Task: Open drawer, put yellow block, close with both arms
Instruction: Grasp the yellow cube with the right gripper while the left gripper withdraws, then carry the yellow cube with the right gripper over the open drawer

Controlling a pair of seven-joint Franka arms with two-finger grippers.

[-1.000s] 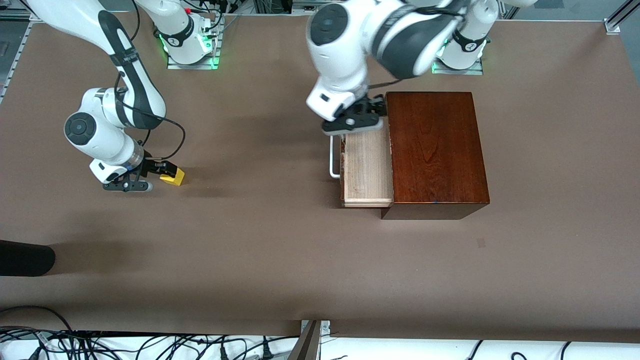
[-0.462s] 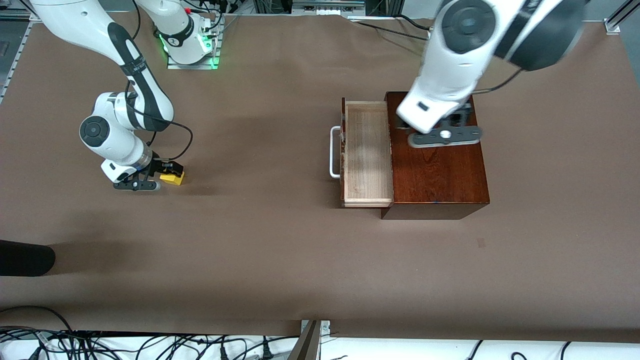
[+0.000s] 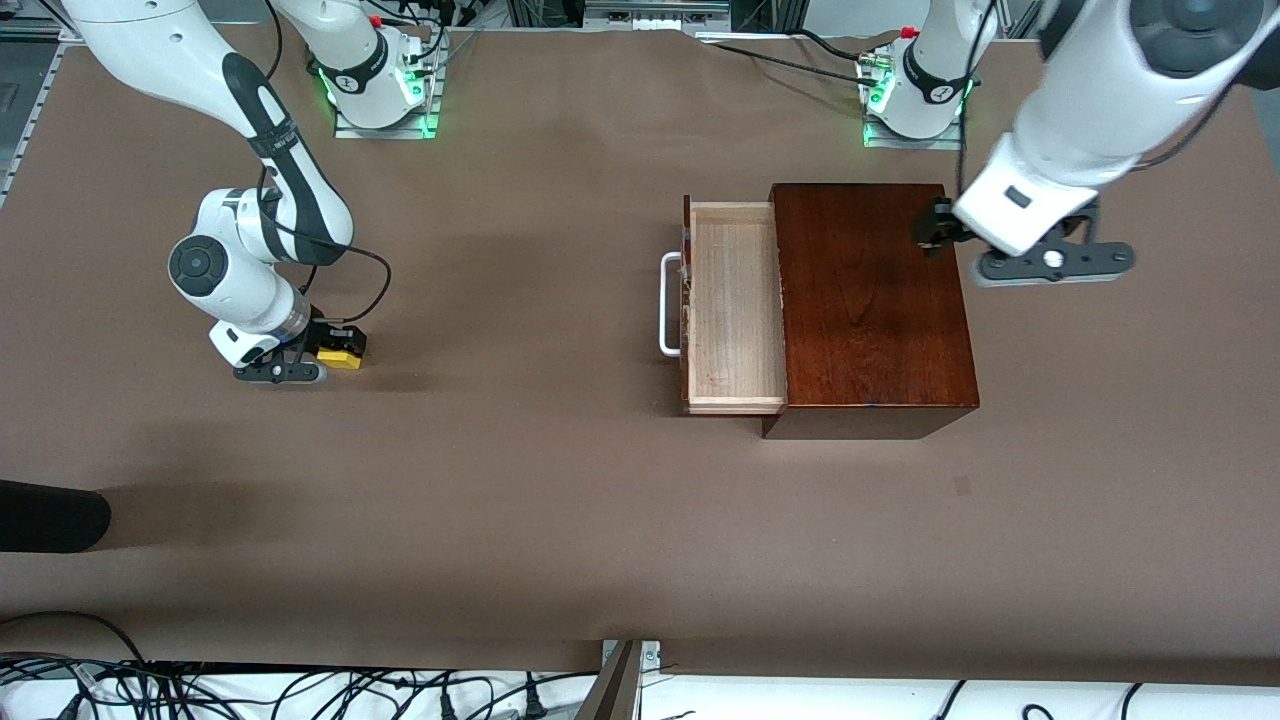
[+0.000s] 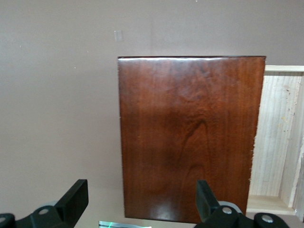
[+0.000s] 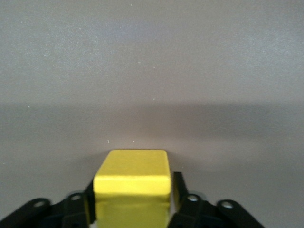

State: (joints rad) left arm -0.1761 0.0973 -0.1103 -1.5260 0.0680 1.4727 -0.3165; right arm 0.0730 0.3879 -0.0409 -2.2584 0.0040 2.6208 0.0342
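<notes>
The yellow block (image 3: 342, 352) (image 5: 133, 178) rests on the brown table toward the right arm's end. My right gripper (image 3: 333, 348) (image 5: 132, 202) is down at it, one finger at each side of the block, closing on it. The drawer (image 3: 735, 305) (image 4: 278, 137) stands pulled out of the dark wooden box (image 3: 870, 300) (image 4: 190, 137), with its pale tray empty and its white handle (image 3: 665, 305) facing the right arm's end. My left gripper (image 3: 1052, 260) (image 4: 141, 202) hangs open and empty over the box's edge toward the left arm's end.
A dark rounded object (image 3: 50, 515) pokes in at the table's edge, nearer the camera than the block. The arm bases (image 3: 380, 90) (image 3: 915, 95) stand at the farthest edge. Cables (image 3: 300, 690) lie past the nearest edge. Bare table lies between block and drawer.
My left arm has swung up from the drawer, across the box top, to the box's edge at the left arm's end. My right gripper slid onto the block and is closing on it.
</notes>
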